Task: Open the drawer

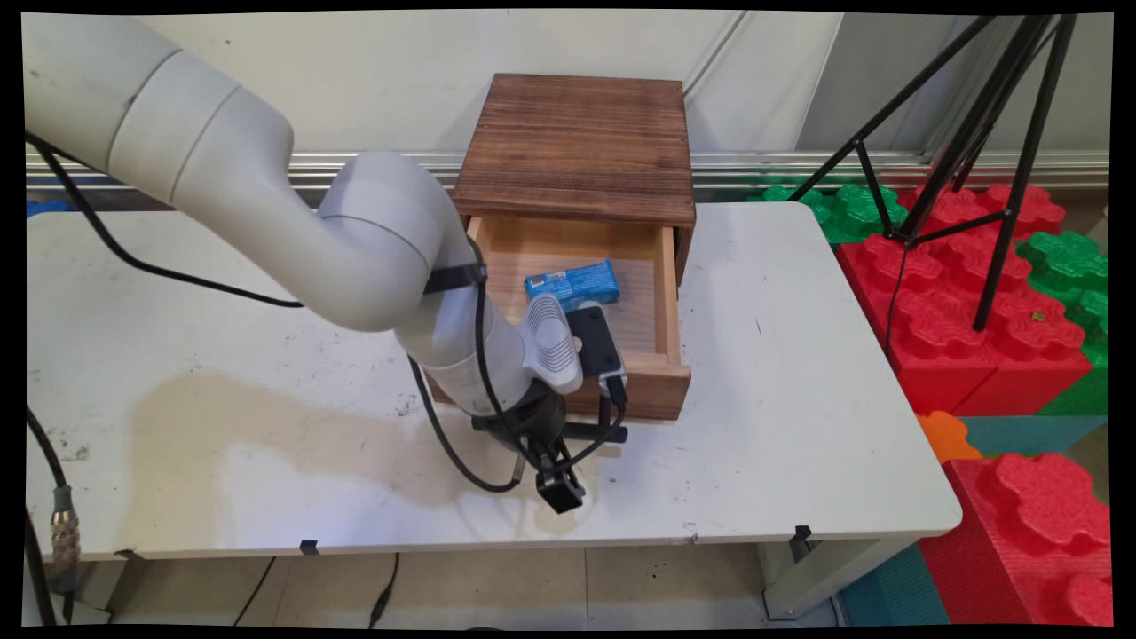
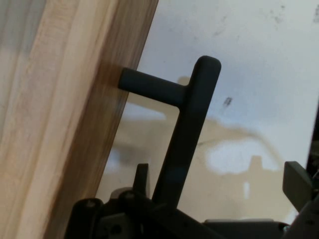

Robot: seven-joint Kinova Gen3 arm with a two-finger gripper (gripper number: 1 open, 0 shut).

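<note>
Down at the drawer's (image 1: 581, 293) front, the gripper (image 1: 557, 479) hangs over the white table (image 1: 222, 417), its fingers spread wide either side of the black handle (image 2: 187, 129), gripping nothing. Inside the pulled-out drawer lies a blue packet (image 1: 572, 284). Further right stand red blocks (image 1: 967, 302).

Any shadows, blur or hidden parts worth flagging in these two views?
Main view: the arm casts a broad soft shadow on the table and hides the drawer's left part. Hand view: the handle is sharp; the claw's linkage at the bottom is dark.
</note>
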